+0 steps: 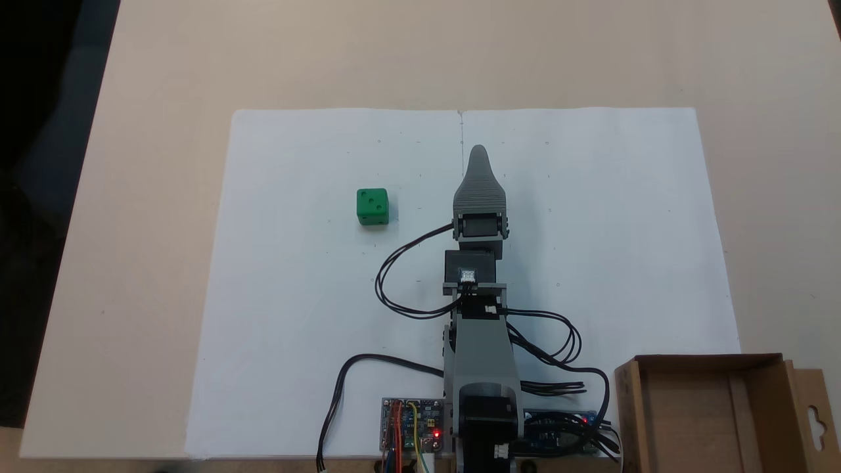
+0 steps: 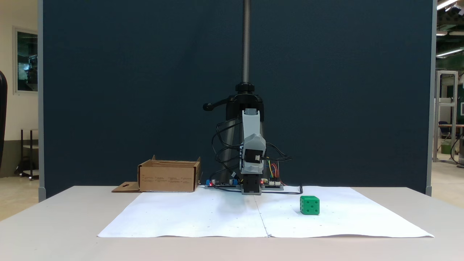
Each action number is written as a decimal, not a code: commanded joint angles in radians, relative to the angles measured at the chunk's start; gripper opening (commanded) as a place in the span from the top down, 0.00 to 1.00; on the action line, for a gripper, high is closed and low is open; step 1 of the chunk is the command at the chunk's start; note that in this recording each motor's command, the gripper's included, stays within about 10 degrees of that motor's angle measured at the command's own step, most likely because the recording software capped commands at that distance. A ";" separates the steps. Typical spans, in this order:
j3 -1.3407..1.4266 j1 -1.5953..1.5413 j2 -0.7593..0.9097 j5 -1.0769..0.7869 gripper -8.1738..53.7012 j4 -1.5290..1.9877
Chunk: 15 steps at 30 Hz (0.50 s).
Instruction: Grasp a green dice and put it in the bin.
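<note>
One green dice [image 1: 372, 207] rests on the white paper [image 1: 591, 217], well apart from my gripper [image 1: 479, 154]; jaw state I cannot tell. Risk: a skewed approach nudges it away; the bin [image 1: 713, 420] waits beside the base.

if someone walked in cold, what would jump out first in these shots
The green dice pops first, a bright cube alone on the white paper, left of the arm in the top-down fixed view. Next comes the grey arm at the middle of the sheet's near edge, its gripper pointing away from the base. The brown cardboard bin sits open by the arm's base.
</note>
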 commanded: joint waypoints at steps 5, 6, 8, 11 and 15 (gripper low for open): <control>0.072 0.009 0.110 -0.072 0.16 -0.011; 0.074 0.009 0.110 -0.072 0.16 -0.009; 0.072 0.003 0.110 -0.075 0.16 0.005; 0.072 -0.028 0.110 -0.075 0.15 0.006; 0.072 -0.058 0.110 -0.075 0.17 0.006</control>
